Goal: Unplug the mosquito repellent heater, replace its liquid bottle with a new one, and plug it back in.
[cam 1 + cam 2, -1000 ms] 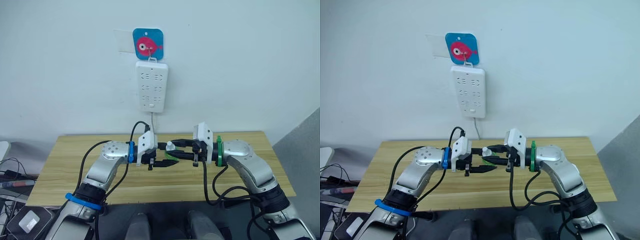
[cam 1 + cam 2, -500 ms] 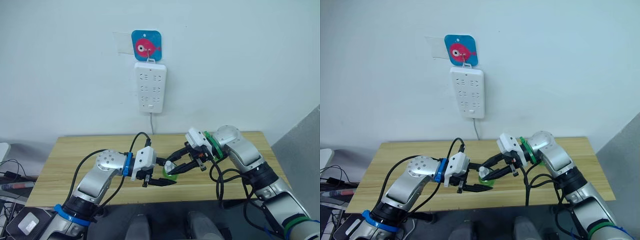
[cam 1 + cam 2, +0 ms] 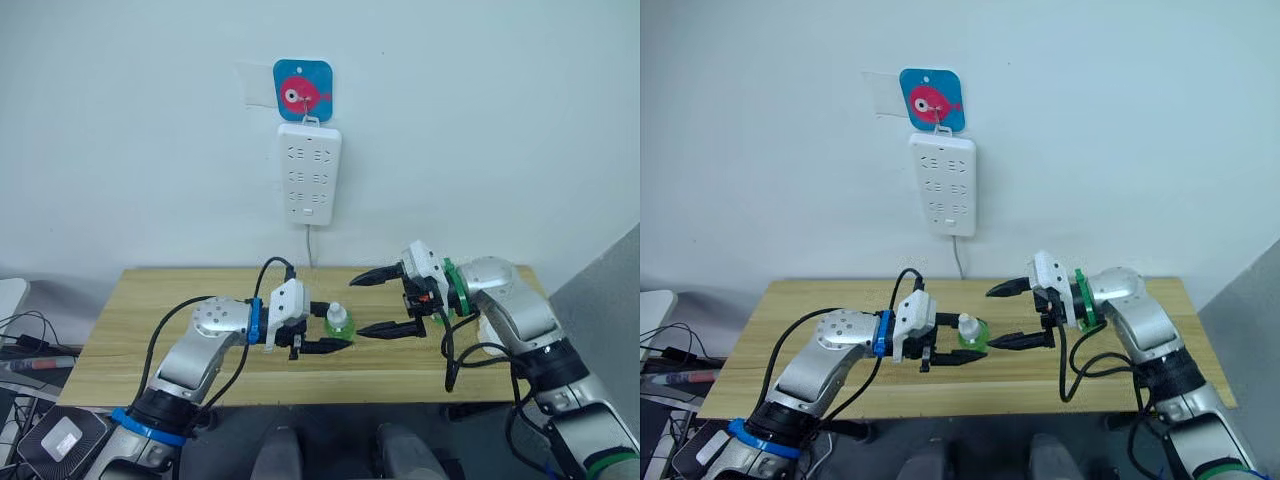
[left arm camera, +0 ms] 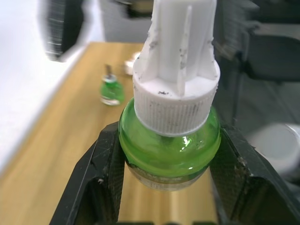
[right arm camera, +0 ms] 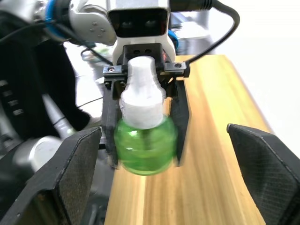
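My left gripper (image 3: pixel 338 328) is shut on a green liquid bottle (image 3: pixel 339 321) with a white ribbed cap, holding it upright above the middle of the wooden table (image 3: pixel 150 300). Its black fingers clamp the bottle's round body (image 4: pixel 168 140). My right gripper (image 3: pixel 357 306) stands wide open just right of the bottle, with its fingertips apart from it and nothing between them. A second green bottle (image 4: pixel 107 89) stands farther along the table. Beside that bottle lies a blurred white shape (image 4: pixel 130 64). I cannot make out the mosquito repellent heater for certain.
A long white power strip (image 3: pixel 309 172) hangs on the wall under a blue fish plaque (image 3: pixel 303 88), with nothing plugged into its sockets. Its cord drops behind the table. Cables and a grey box (image 3: pixel 55 440) lie on the floor at the left.
My right gripper has opened wide and drawn back to the right, off the bottle's white top. The left gripper keeps the bottle. The camera has shifted a little.
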